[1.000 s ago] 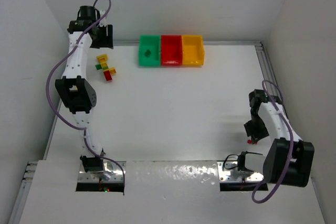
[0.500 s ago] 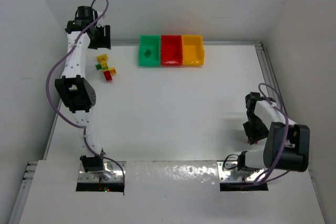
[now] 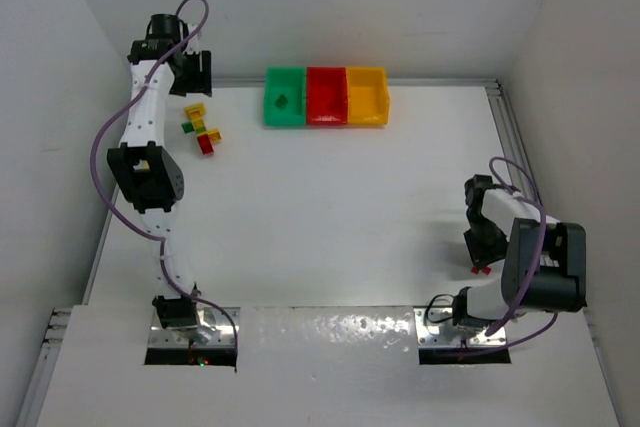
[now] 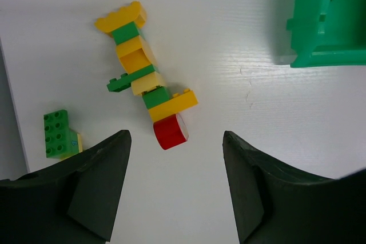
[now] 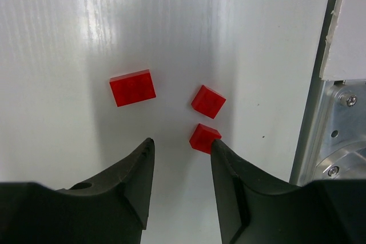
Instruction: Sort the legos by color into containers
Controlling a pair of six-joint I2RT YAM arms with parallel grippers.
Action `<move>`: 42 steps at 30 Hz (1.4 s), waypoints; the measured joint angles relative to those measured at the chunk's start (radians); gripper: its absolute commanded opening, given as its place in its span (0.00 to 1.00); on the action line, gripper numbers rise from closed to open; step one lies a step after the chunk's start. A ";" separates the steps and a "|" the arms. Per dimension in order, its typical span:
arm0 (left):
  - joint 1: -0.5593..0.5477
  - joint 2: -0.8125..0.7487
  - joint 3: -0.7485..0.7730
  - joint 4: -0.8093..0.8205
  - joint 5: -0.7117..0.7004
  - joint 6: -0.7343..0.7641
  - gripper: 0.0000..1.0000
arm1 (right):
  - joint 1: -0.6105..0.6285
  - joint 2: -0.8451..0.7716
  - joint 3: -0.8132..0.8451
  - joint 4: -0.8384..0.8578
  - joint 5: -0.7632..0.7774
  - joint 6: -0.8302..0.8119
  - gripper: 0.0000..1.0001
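Take the red bin (image 3: 326, 95) as your reference. It is the middle one of three bins standing in a touching row at the far edge of the table (image 3: 340, 217). The green bin (image 3: 284, 97) touches its left side and the yellow bin (image 3: 367, 95) its right.

**Left gripper** (image 4: 177, 190)
- It hangs well to the left of the red bin, beyond the green bin, and points down at the table.
- Its jaws stand wide apart and hold nothing.
- Below it, left of the red bin and slightly nearer the arm bases, lies a joined string of bricks (image 4: 146, 78). The bricks are yellow, green and pale yellow, with one red piece at the end.
- A loose green brick (image 4: 56, 134), sitting on a yellow piece, lies near the string on the side away from the red bin.
- Neither the string nor the loose brick touches the fingers.

**Right gripper** (image 5: 182, 181)
- It sits far from the red bin, toward the near right corner of the table, beside a metal rail (image 5: 343, 112).
- Its jaws are partly open with nothing between them.
- Three red pieces lie on the table just ahead of the fingertips:
  - the largest red brick (image 5: 132, 87);
  - a second red brick (image 5: 208, 101);
  - a third red brick (image 5: 205, 138), at the tip of one finger. You cannot tell whether it touches that finger.
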 measured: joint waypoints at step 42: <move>0.000 0.002 0.008 0.002 -0.012 0.000 0.63 | 0.002 0.011 -0.060 0.004 0.063 0.143 0.10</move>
